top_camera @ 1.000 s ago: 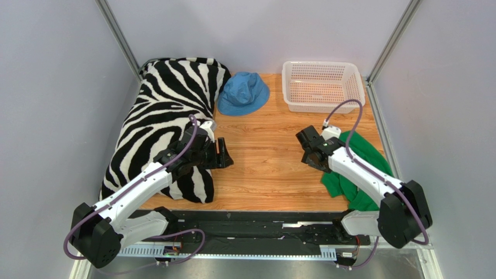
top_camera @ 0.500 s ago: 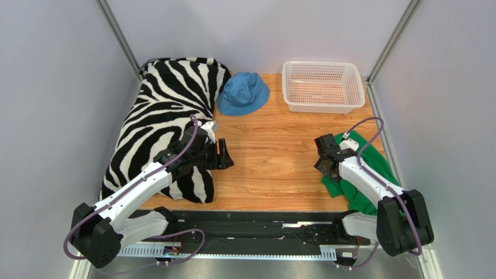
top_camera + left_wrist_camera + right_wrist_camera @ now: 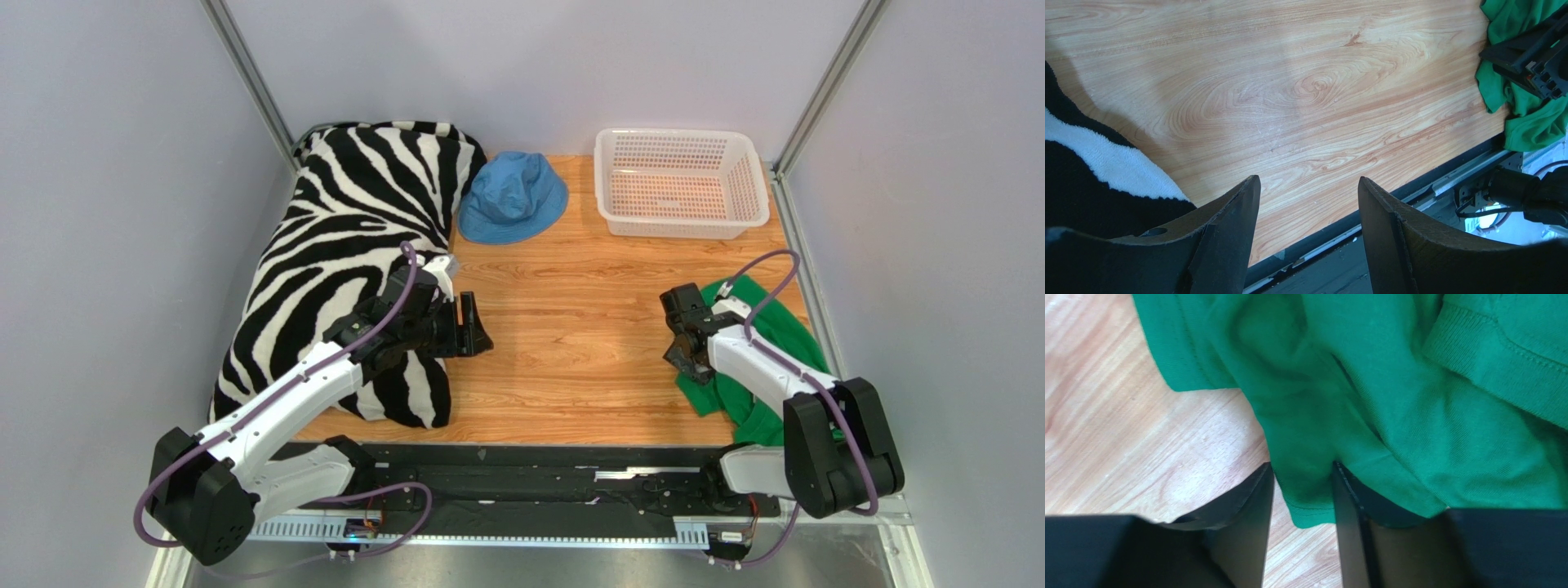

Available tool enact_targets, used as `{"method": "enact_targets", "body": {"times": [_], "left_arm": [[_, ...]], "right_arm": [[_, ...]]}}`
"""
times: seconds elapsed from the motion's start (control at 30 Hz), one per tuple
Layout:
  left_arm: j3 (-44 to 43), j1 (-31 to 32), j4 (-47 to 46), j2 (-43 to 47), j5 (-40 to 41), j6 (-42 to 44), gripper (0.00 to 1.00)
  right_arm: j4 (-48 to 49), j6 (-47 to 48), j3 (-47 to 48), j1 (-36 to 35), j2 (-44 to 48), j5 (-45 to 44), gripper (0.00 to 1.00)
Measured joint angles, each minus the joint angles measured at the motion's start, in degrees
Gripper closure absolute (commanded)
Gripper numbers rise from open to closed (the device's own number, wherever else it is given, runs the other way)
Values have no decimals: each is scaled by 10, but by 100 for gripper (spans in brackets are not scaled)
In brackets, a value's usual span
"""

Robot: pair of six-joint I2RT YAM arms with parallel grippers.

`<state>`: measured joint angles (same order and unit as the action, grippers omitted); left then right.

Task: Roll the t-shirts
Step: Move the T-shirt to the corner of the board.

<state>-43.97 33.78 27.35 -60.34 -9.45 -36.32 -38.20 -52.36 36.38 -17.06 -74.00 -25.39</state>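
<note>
Green t-shirt point(image 3: 1425, 416), crumpled at the near right of the table point(image 3: 564, 331); one edge is straddled by the half-closed right gripper point(image 3: 1301, 471), grip uncertain. The left gripper point(image 3: 1309, 184) is held wide open, empty.

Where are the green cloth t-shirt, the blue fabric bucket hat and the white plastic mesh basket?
green cloth t-shirt point(image 3: 1425, 429): right wrist view, middle of the fabric.
blue fabric bucket hat point(image 3: 513, 196): top view, crown.
white plastic mesh basket point(image 3: 681, 226): top view, near wall.

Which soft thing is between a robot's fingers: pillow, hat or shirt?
The green t-shirt: its edge sits between the right gripper's fingers. The zebra pillow and blue hat lie elsewhere, away from those fingers.
</note>
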Motion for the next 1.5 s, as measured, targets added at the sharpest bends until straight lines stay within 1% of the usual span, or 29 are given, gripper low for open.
{"method": "enact_targets", "body": {"times": [0.03,0.1,0.13,0.27,0.33,0.4,0.47,0.5,0.53,0.57,0.6,0.67,0.7,0.73,0.83,0.93,1.0,1.07,1.13,1.2,1.23,1.27,1.37,1.5], "left_arm": [[0,0,0,0,1,-1,33],[0,0,-2,-3,1,-4,33],[0,0,-2,-5,1,-5,33],[0,0,-2,-7,7,-12,33],[0,0,1,-6,21,-17,33],[0,0,7,-3,42,-24,33],[0,0,16,3,64,-31,32],[0,0,20,7,75,-35,32],[0,0,24,12,86,-38,32],[0,0,29,19,96,-41,32],[0,0,32,25,103,-43,32],[0,0,39,40,115,-45,32],[0,0,39,43,118,-45,32],[0,0,40,46,121,-44,32],[2,0,35,41,120,-44,33],[3,1,21,18,104,-45,38],[3,14,5,-10,96,-46,40],[2,40,-7,-38,94,-49,41],[-14,86,-12,-81,96,-54,44],[-42,134,-29,-134,96,-61,45],[-59,158,-39,-165,96,-66,46],[-74,176,-56,-193,95,-71,46],[-119,221,-89,-268,95,-84,46],[-188,261,-131,-367,95,-97,46]], "right_arm": [[-1,-1,0,0,-5,0,70],[-3,-1,0,0,-10,0,86],[-5,0,2,0,-11,0,100],[-12,7,28,-9,-23,13,100],[-30,10,80,-44,-58,10,100],[-60,14,183,-104,-125,7,100],[-75,23,317,-171,-208,4,100],[-79,30,398,-205,-257,2,91],[-74,35,452,-231,-289,2,82],[-74,42,507,-259,-320,1,71],[-73,50,549,-280,-344,2,52],[-71,64,577,-314,-356,10,36],[-78,73,575,-322,-352,10,30],[-83,78,569,-323,-345,10,29],[-92,92,515,-296,-298,3,29],[-107,89,438,-259,-216,-13,32],[-111,84,378,-235,-151,-24,34],[-110,76,303,-202,-78,-26,35],[-113,71,236,-164,-13,-24,35],[-115,70,182,-117,39,-17,35],[-116,70,170,-104,49,-15,35],[-117,71,142,-64,75,-11,35],[-115,83,115,-10,111,6,35],[-105,105,112,31,123,27,36]]}}
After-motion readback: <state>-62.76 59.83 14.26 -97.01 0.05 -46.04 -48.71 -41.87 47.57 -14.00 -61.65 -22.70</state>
